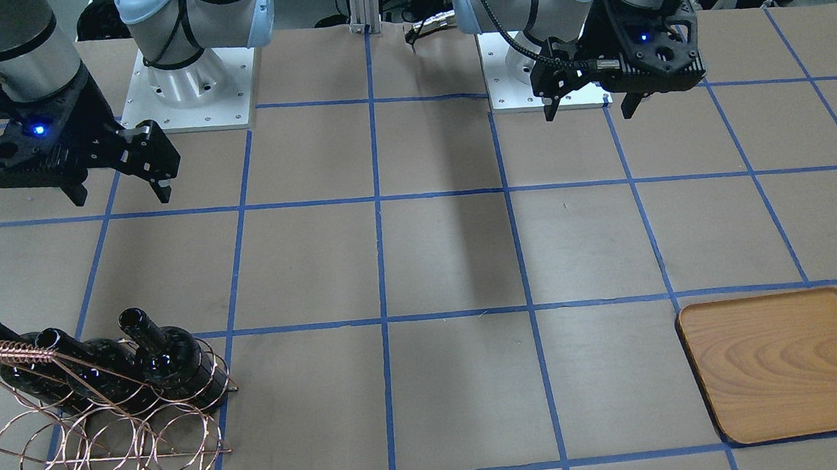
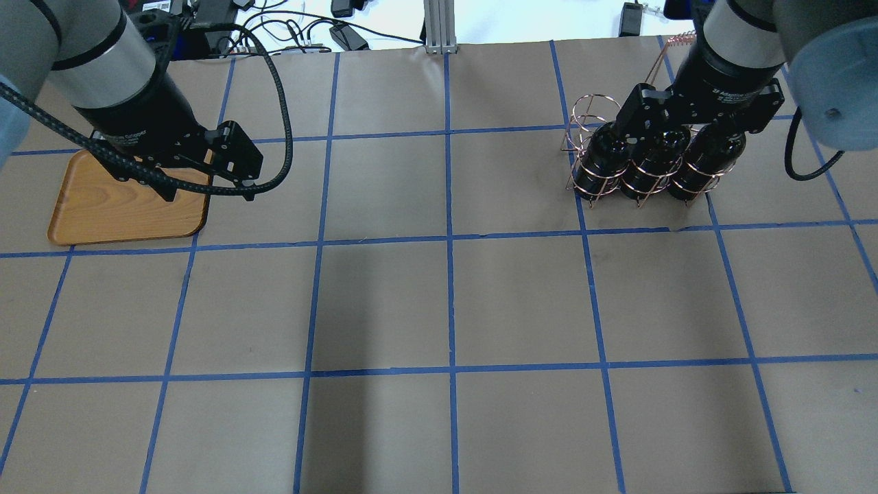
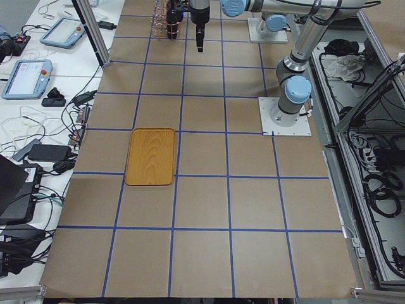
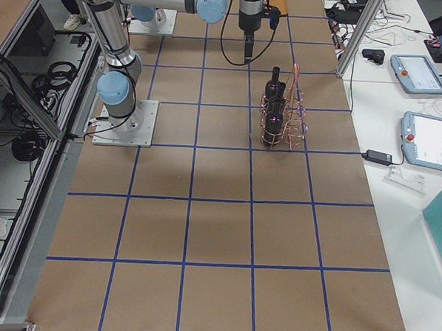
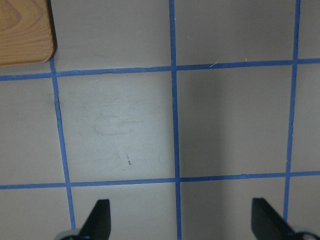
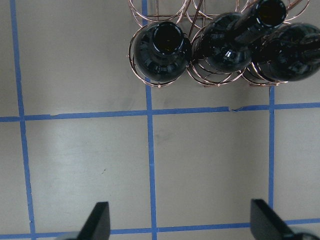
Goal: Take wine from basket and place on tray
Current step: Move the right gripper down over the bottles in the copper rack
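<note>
Three near-black wine bottles [image 1: 164, 356] sit side by side in the copper wire basket [image 1: 103, 444], necks pointing straight up. The right wrist view shows their mouths [image 6: 167, 42] and the basket [image 6: 150, 82] at the top. My right gripper [image 1: 121, 194] is open and empty, hanging above the table on the robot's side of the basket [image 2: 638, 175]. The wooden tray [image 1: 786, 362] lies bare at the other end. My left gripper [image 1: 591, 112] is open and empty, above the table by the tray's [image 2: 116, 206] corner [image 5: 25, 30].
The brown table [image 2: 446, 309] carries a grid of blue tape lines. The arm bases [image 1: 185, 81] stand at the robot's side. Cables and teach pendants [image 3: 28, 76] lie beyond the far table edge. The basket's twisted handle [image 1: 4, 351] rises over the bottles.
</note>
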Tool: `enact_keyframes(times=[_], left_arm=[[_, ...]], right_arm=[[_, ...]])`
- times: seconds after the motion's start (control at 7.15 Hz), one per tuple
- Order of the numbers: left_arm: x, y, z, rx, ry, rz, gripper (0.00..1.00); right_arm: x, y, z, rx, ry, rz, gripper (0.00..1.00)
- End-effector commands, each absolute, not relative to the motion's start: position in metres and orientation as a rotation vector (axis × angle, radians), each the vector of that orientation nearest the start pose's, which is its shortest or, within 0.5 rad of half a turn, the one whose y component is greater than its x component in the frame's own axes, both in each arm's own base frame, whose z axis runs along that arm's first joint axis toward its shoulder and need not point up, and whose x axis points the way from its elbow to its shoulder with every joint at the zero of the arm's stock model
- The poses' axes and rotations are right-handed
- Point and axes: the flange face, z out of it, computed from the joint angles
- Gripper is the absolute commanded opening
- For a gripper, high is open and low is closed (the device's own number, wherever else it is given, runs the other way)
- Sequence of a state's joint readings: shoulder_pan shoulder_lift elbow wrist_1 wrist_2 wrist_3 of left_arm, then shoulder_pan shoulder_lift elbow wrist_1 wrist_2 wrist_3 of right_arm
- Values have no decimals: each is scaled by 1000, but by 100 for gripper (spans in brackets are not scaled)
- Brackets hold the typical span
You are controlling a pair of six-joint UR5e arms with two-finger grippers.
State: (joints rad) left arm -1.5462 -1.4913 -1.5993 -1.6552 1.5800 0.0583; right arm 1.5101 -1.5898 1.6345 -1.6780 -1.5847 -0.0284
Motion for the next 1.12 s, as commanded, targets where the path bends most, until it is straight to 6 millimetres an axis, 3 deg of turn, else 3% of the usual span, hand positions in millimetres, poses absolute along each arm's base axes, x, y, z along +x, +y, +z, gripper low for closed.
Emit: enact_keyframes(times=[0.0,0.98], left_arm=[[-121,-457,503,53,3133,53,100],[-121,-457,503,53,3133,53,100]], right_arm=[[102,-497,477,56,3156,-98,100],[96,-500,484,59,3158,-156,100]])
